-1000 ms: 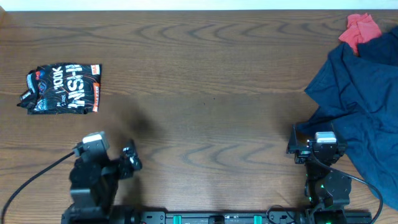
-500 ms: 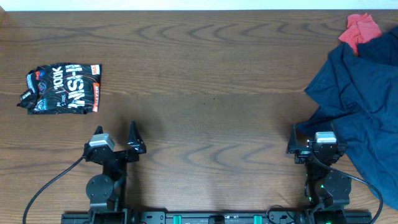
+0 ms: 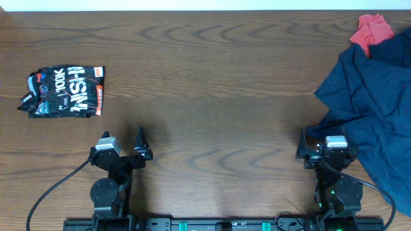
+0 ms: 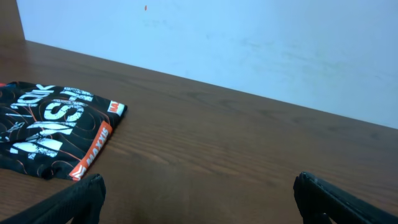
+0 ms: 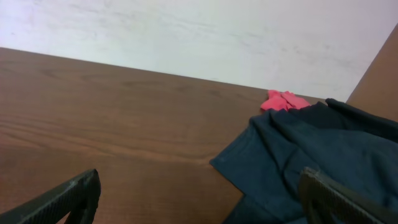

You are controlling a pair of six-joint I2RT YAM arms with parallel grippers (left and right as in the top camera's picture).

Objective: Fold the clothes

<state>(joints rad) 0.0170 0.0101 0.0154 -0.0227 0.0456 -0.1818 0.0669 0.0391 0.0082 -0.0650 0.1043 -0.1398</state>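
**A:** Where is the black jersey (image 3: 64,91) to be found, and how are the tools set?

**B:** It is seen at about 10 o'clock on the tabletop (image 3: 218,64), lying flat as a compact packet with the lettering up. The left tool (image 3: 122,138) is parked near 7 o'clock and the right tool (image 3: 324,136) near 5 o'clock. Both are spread wide, and nothing is held in either.

**A:** So what is asked of the step in hand?

**B:** The fold is judged close to finished. If the packet's ragged 9 o'clock edge is to be tidied, the left tool is better placed. A low approach from 5 o'clock of the packet is advised, with only the top layer pinched, so that the thin fabric is not dragged open.

**A:** And the right side?

**B:** The navy garment (image 3: 376,102) at 3 o'clock and the red cloth (image 3: 372,29) at 2 o'clock are best left untouched. The navy garment's hem lies just beside the right tool and could be snagged.
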